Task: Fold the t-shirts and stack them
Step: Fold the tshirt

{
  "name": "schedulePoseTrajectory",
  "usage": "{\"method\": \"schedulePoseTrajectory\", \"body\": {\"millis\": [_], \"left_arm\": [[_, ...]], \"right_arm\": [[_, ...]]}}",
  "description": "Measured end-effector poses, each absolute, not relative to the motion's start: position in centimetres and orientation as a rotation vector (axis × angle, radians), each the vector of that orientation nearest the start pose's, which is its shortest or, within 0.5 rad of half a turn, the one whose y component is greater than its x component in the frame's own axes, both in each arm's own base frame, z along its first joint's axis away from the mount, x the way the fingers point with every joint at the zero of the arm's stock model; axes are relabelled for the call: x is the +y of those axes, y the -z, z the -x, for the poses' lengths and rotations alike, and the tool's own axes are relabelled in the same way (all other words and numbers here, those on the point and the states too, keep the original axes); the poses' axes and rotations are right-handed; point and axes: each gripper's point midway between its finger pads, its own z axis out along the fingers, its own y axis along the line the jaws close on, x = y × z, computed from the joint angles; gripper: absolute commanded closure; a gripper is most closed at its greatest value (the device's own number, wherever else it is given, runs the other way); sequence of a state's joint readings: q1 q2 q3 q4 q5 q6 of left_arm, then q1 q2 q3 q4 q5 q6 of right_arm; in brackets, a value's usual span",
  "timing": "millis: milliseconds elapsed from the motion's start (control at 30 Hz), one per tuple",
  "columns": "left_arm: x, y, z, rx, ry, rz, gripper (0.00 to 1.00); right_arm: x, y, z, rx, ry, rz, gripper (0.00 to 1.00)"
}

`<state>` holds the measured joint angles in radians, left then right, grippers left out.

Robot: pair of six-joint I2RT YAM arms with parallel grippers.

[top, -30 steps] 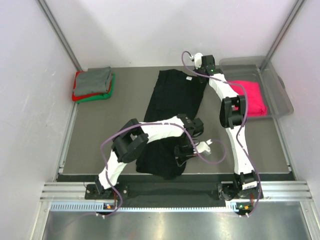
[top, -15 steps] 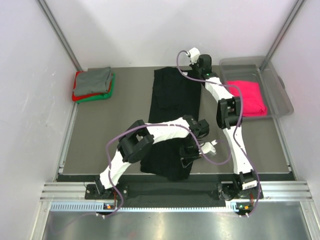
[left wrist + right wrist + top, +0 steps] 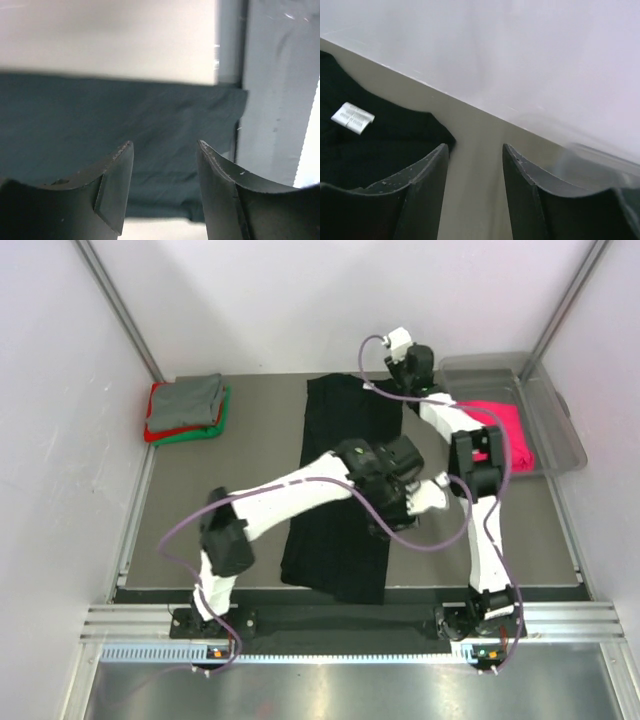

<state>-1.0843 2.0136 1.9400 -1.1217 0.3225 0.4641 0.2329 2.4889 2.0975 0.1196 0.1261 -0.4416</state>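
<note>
The black t-shirt (image 3: 338,540) lies as a long, narrow strip down the middle of the table, from the back edge to the front edge. My left gripper (image 3: 386,512) hovers over its right edge, open, with only dark cloth (image 3: 125,115) under the empty gap between the fingers (image 3: 164,145). My right gripper (image 3: 403,380) is at the shirt's far right corner, open and empty (image 3: 475,147), above bare table just right of the collar (image 3: 370,145) and its white neck label (image 3: 352,118). A grey tee (image 3: 187,397) tops a stack over red (image 3: 158,431) and green (image 3: 217,424) tees at the back left.
A clear plastic bin (image 3: 562,445) at the back right holds a hot-pink tee (image 3: 503,435). White walls and metal posts close in the table on three sides. The arms' bases sit on a rail (image 3: 340,625) along the near edge.
Both grippers went from shut to open and let go of the black shirt. The left gripper drew back from the shirt's near part toward the middle. The shirt lies about as wide as before.
</note>
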Motion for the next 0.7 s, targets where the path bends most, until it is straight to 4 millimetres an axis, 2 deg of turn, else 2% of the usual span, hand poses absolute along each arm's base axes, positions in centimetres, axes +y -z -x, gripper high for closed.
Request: {"method": "schedulePoseTrajectory", "body": {"millis": [67,100,167,233,300,333,367,433,500,533,567,633,700], "left_arm": [[-39.2,-18.5,-19.1,-2.437,-0.700,2.423,0.43],[-38.1,-19.8,-20.3,-2.517,-0.711,2.409,0.43],[-34.3,-21.5,-23.5,-2.719,-0.712,2.285,0.43],[-29.5,-22.0,-27.1,-2.933,-0.684,2.075,0.44],[-24.6,-21.4,-30.1,-3.117,-0.652,1.834,0.47],[-21.9,-20.7,-31.1,-3.197,-0.623,1.696,0.48],[-19.7,-19.9,-31.5,-3.251,-0.595,1.577,0.49],[-17.4,-18.1,-30.1,-3.268,-0.579,1.435,0.55],[-16.7,-16.4,-27.3,-3.221,-0.613,1.376,0.59],[-16.6,-15.9,-26.2,-3.204,-0.632,1.356,0.61],[-16.3,-15.3,-25.0,-3.186,-0.656,1.334,0.62],[-15.4,-14.2,-23.4,-3.168,-0.685,1.258,0.65],[-14.2,-12.8,-22.5,-3.159,-0.694,1.151,0.63]], "right_arm": [[11.3,-16.8,-67.3,1.773,0.256,0.509,0.52],[10.8,-19.3,-65.9,1.758,0.244,0.488,0.53],[10.5,-23.6,-62.3,1.737,0.187,0.481,0.56],[11.0,-28.3,-57.1,1.700,0.077,0.514,0.58],[12.7,-32.2,-51.7,1.622,-0.060,0.610,0.64],[13.9,-33.1,-48.7,1.595,-0.123,0.683,0.64],[15.4,-33.1,-45.8,1.570,-0.178,0.772,0.63],[18.9,-31.1,-40.2,1.539,-0.289,0.969,0.64],[22.4,-26.2,-34.5,1.541,-0.408,1.186,0.64],[23.8,-22.9,-31.5,1.565,-0.473,1.301,0.65],[24.7,-19.6,-28.6,1.597,-0.533,1.415,0.65],[25.3,-14.6,-23.8,1.662,-0.628,1.600,0.66],[25.4,-11.6,-20.2,1.681,-0.686,1.750,0.65]]}}
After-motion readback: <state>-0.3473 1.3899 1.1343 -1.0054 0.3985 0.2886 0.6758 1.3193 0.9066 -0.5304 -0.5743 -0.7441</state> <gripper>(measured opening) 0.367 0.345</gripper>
